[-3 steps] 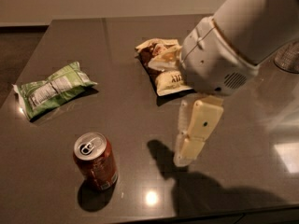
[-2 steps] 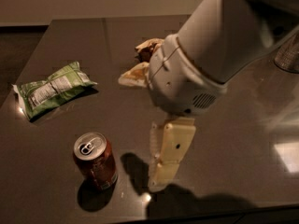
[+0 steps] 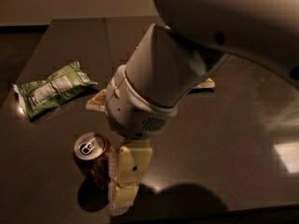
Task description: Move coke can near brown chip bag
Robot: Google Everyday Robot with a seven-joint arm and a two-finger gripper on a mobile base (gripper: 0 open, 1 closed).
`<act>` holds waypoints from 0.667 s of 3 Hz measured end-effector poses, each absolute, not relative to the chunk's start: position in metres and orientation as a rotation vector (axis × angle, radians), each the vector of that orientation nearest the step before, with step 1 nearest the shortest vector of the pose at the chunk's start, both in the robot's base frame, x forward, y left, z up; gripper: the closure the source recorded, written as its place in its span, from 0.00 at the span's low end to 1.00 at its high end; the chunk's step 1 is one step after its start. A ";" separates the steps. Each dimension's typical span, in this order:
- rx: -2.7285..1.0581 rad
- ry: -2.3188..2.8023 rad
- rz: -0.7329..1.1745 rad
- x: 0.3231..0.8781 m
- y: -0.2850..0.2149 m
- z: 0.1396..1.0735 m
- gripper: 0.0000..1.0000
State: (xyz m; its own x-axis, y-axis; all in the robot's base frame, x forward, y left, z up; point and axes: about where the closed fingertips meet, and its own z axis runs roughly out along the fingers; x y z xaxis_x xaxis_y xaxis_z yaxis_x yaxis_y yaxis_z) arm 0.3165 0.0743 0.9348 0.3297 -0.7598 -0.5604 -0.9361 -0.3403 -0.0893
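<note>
The coke can (image 3: 91, 157), red-brown with a silver top and pull tab, stands upright at the front left of the dark table (image 3: 233, 139). My gripper (image 3: 122, 197) hangs from the big white arm and reaches down toward the table just right of the can, close beside it. The brown chip bag is almost wholly hidden behind the arm. Only a cream edge of it peeks out at the right (image 3: 205, 84).
A green chip bag with a white label (image 3: 53, 88) lies flat at the left, behind the can. The table's front edge runs close below the gripper. The white arm (image 3: 187, 55) covers the table's middle and back.
The arm has swung left and toward the camera. The gripper moved from mid-table to right beside the can, and the arm now covers the brown chip bag. The can has not moved.
</note>
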 end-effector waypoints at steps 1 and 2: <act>-2.196 1.515 0.642 0.319 0.088 0.919 0.00; -2.180 1.522 0.651 0.322 0.096 0.911 0.14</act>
